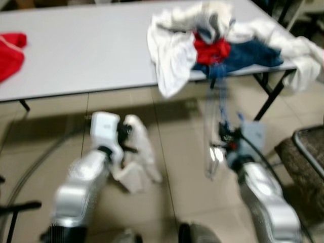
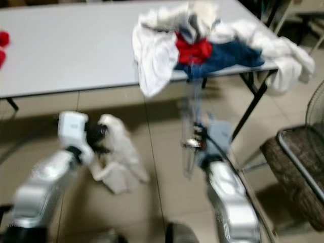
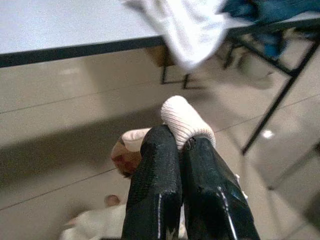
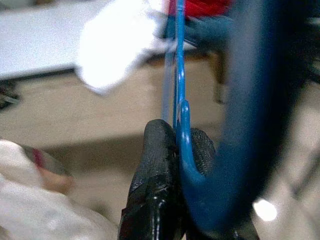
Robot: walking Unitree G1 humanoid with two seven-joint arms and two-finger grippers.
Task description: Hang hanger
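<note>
A pale grey desk spans the top of the blurred scene, with a heap of clothes in white, red and blue at its right end, some of it drooping over the near edge. Below, over the tiled floor, the left pincer grips a white garment, while the right pincer holds a thin blue hanger upright. A dark chair stands at the right.
</note>
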